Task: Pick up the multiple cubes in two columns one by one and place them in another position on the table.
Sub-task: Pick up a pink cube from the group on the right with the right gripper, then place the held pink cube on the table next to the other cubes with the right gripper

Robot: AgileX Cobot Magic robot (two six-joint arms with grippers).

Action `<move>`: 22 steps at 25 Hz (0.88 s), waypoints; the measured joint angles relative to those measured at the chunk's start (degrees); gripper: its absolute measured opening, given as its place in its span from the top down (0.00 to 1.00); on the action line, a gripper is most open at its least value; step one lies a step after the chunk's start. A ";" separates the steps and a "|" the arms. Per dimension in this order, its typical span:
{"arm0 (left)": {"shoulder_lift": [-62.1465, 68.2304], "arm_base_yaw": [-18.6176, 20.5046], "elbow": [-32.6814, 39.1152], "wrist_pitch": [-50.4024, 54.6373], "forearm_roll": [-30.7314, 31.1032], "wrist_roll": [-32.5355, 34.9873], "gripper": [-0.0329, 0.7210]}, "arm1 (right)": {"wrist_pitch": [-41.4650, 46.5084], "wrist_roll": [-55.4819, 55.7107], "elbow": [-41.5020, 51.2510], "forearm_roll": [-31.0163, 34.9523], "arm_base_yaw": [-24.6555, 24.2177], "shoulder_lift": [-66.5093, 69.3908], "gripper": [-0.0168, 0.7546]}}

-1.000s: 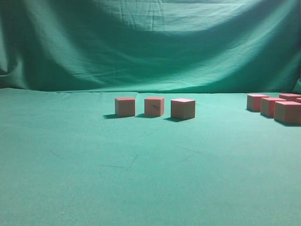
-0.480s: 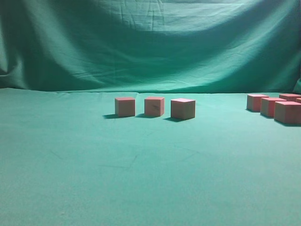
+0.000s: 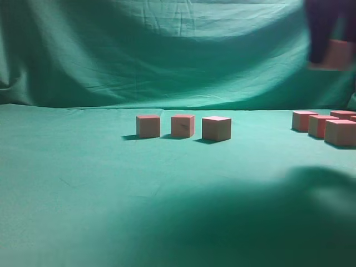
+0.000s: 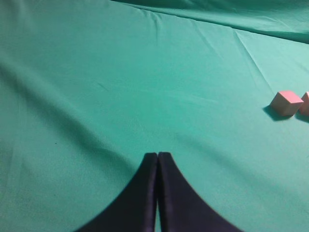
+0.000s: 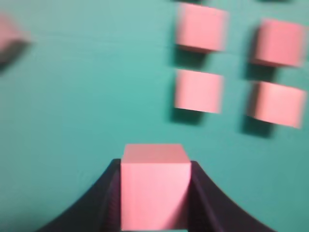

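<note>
My right gripper (image 3: 329, 54) is high at the top right of the exterior view, blurred, shut on a pink cube (image 3: 337, 54). In the right wrist view the held cube (image 5: 153, 186) sits between the black fingers (image 5: 205, 193), above several cubes in two columns (image 5: 199, 91) on the teal table (image 5: 87, 106). Three cubes stand in a row mid-table (image 3: 182, 125). More cubes cluster at the right edge (image 3: 321, 125). My left gripper (image 4: 158, 155) is shut and empty over bare cloth, with a cube (image 4: 286, 103) far to its right.
A draped green cloth backdrop (image 3: 167, 50) hangs behind the table. A broad dark shadow (image 3: 250, 217) lies over the table's front right. A blurred cube (image 5: 9, 34) shows at the left edge of the right wrist view.
My right gripper, holding a cube, has come into the exterior view at the top right; it was out of view before. Its shadow now covers the front right. The cubes on the table have not moved.
</note>
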 joint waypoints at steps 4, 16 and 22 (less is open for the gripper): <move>0.00 0.00 0.00 0.00 0.00 0.00 0.96 | 0.42 1.42 -4.29 1.03 7.89 1.56 0.63; 0.00 0.00 0.00 0.00 0.00 0.00 0.96 | 1.63 18.92 -30.25 2.24 24.40 25.64 0.63; 0.00 0.00 0.00 0.00 0.00 0.00 0.96 | 5.91 23.27 -39.49 2.54 24.54 34.31 0.63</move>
